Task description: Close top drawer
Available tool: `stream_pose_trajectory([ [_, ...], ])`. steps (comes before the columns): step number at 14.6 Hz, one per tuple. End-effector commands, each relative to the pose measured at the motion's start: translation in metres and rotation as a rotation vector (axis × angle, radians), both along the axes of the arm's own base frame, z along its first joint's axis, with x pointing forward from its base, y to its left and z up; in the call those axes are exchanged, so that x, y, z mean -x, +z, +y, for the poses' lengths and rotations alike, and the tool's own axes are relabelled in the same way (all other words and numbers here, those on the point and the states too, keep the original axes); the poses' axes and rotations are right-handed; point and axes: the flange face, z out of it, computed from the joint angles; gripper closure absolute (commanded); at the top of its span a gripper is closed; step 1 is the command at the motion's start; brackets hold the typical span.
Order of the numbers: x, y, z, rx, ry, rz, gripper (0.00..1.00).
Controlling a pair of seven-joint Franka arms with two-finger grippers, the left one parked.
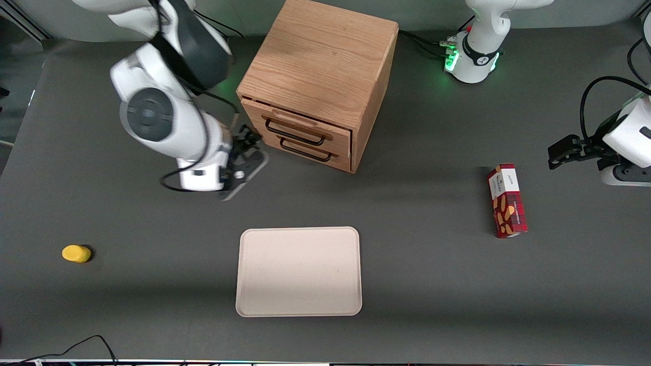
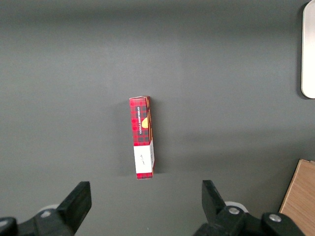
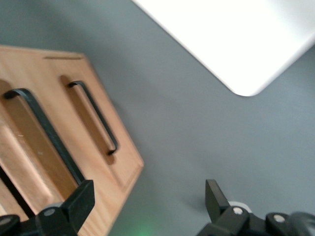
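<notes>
The cabinet (image 1: 325, 76) stands on the table, farther from the front camera than the tray (image 1: 299, 272). Its top drawer (image 1: 297, 127) looks nearly shut, projecting only slightly. The gripper (image 1: 247, 155) is moving beside the cabinet's front, toward the working arm's end, fingers spread and holding nothing. To finish well, press squarely on the drawer face, near the handle (image 3: 44, 135), pushing straight in.

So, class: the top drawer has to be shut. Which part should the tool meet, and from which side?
Meet the top drawer on its flat front panel beside the black wire handle, coming from in front of the cabinet and pushing straight in. The tool, fingers open, is moving beside the drawer front.
</notes>
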Motion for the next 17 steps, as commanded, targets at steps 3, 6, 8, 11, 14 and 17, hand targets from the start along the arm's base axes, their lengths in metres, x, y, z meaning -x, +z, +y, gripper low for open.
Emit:
stream_pose_trajectory([
  [3,-0.005,0.060,-0.104,0.043,-0.268,-0.088,0.00],
  [6,-0.003,0.075,-0.165,0.134,-0.423,-0.150,0.00],
  [8,-0.003,0.077,-0.220,0.127,-0.528,-0.172,0.00],
  [11,0.001,0.071,-0.281,0.111,-0.637,-0.176,0.00],
  [14,0.007,0.083,-0.314,0.105,-0.696,-0.196,0.00],
  [17,0.008,0.084,-0.320,0.108,-0.710,-0.198,0.00],
])
